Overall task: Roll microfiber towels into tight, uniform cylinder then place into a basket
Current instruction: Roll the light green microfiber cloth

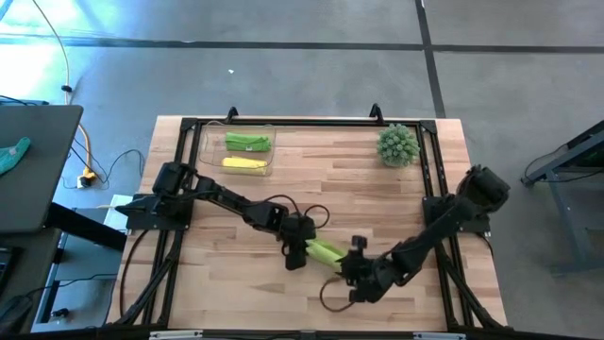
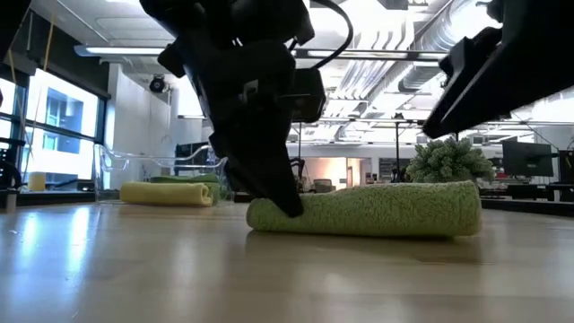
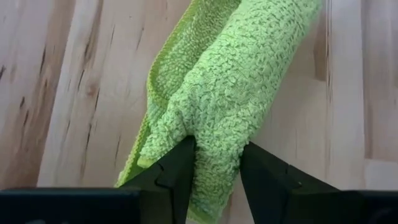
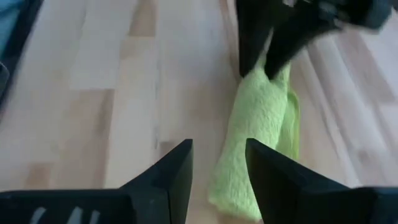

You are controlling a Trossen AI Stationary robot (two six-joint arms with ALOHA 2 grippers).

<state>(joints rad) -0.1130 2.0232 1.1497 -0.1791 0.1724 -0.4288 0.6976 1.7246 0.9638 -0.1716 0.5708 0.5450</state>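
A light green microfiber towel point(image 2: 368, 210), rolled into a plump, nubby cylinder, is lying flat on the wooden table point(image 1: 377, 198) at about six o'clock from its centre, well back from the front edge. The left gripper point(image 3: 214, 165) is reaching in from the nine o'clock side and pinching one end of this roll, its two dark fingers point(image 3: 171, 177) pressing into the bunched terry. The right gripper point(image 4: 219, 163) is hovering low at the roll's other end, arm angling in from four o'clock, jaws parted and gripping nothing. At eleven o'clock the clear plastic basket point(image 1: 209, 151) is holding a second green roll point(image 1: 248, 142) and a pale yellow roll point(image 1: 243, 163).
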